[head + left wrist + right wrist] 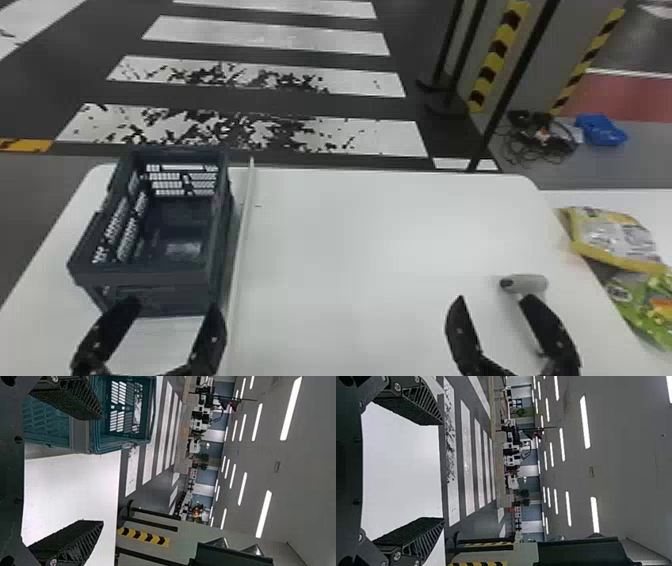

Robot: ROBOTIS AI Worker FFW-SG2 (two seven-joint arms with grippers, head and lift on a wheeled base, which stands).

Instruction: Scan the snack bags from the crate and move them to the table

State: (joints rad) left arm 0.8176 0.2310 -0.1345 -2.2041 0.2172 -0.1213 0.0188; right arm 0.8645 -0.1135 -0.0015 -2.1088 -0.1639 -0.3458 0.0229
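The left end effector (175, 305) is wide open, its two black fingers spread at the near end of the crate (150, 281); whether either touches it cannot be told. The right end effector (493, 299) is also wide open, over the white tabletop (370, 225), with one finger partly in front of the scanner (531, 284); there is no contact there. The yellow bag (615, 241) and the green bag (650, 305) lie together off the tabletop's right side.
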